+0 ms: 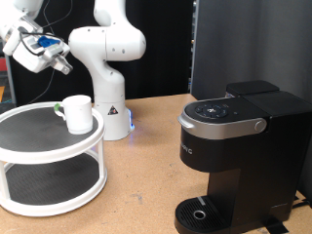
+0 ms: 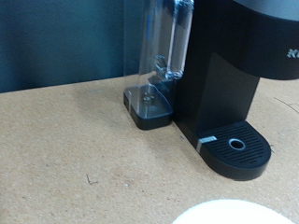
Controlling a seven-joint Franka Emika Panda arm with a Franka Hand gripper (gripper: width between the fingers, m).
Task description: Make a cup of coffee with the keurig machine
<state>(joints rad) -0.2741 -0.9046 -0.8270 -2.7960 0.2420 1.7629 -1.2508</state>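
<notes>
The white mug (image 1: 78, 113) stands upright on the top tier of a round white two-tier shelf (image 1: 39, 156) at the exterior view's left, its handle towards the left. My gripper (image 1: 62, 66) hangs in the air above and to the left of the mug, apart from it, with nothing seen between its fingers. The black keurig machine (image 1: 229, 146) stands at the exterior view's right with its lid down and its drip tray (image 1: 200, 213) bare. The wrist view shows the machine's side (image 2: 220, 84), its clear water tank (image 2: 161, 47) and its drip tray (image 2: 235, 147). The gripper does not show there.
The robot's white base (image 1: 109, 107) stands behind the shelf on the brown table (image 1: 146, 185). A dark screen (image 1: 249, 44) rises behind the machine. A white curved rim (image 2: 229, 213), probably the mug's, shows at the wrist view's edge.
</notes>
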